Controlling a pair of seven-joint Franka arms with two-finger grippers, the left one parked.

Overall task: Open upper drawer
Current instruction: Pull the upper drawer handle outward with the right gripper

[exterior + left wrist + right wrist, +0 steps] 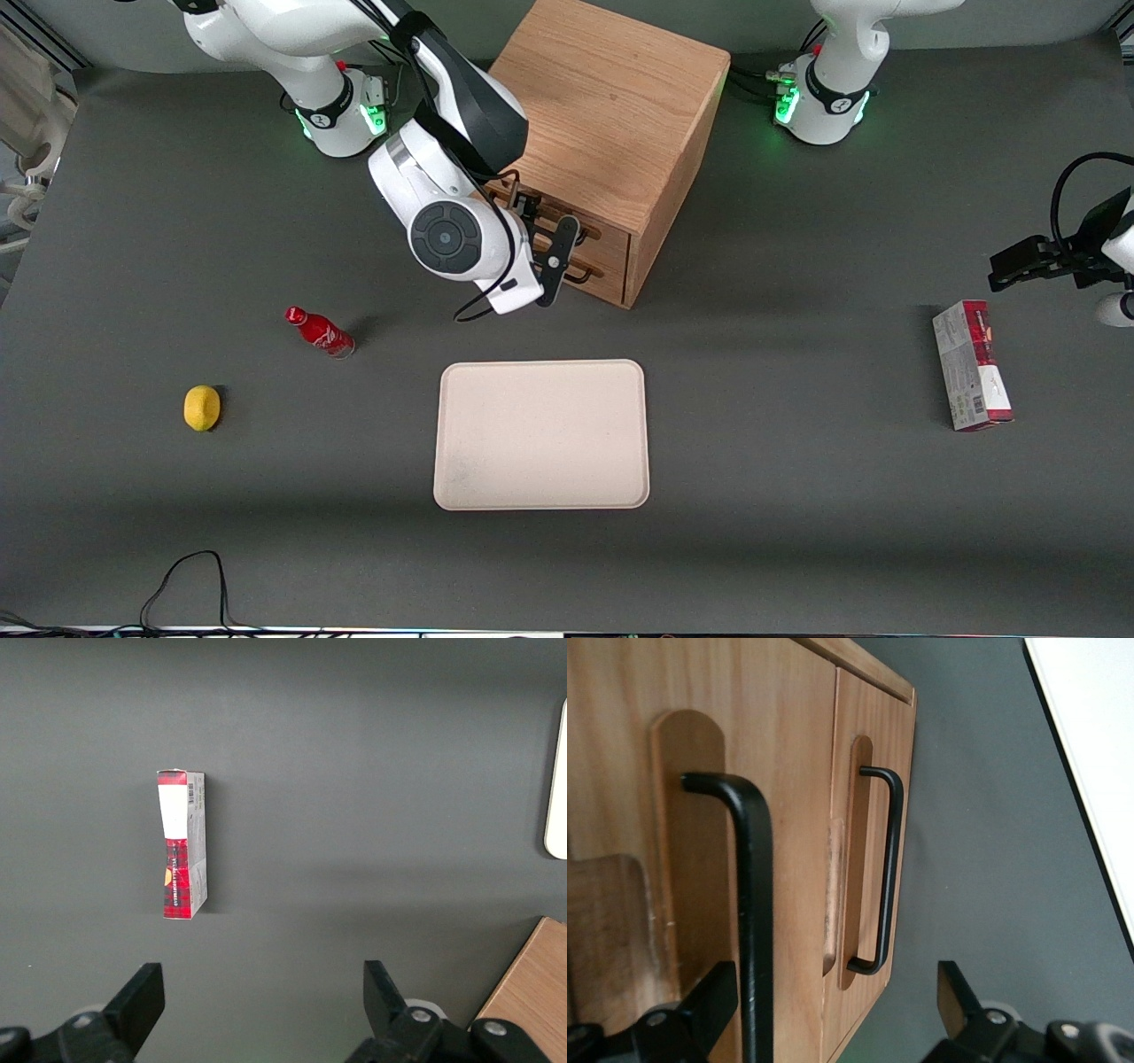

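Your end effector (554, 257) hangs spread wide, gripping nothing, before the shut upper drawer (709, 859), its handle (753, 904) between the fingers.

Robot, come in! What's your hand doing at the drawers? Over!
Gripper open, right at the cabinet front. Upper drawer shut; its black handle sits between the fingers, not yet gripped. Nothing in the way.

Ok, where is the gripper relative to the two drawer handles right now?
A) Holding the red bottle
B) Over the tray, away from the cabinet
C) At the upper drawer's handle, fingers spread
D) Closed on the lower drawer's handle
C: in the right wrist view the gripper is open, and the upper drawer's handle runs down between its fingers; the lower drawer's handle stands apart, ungrasped.
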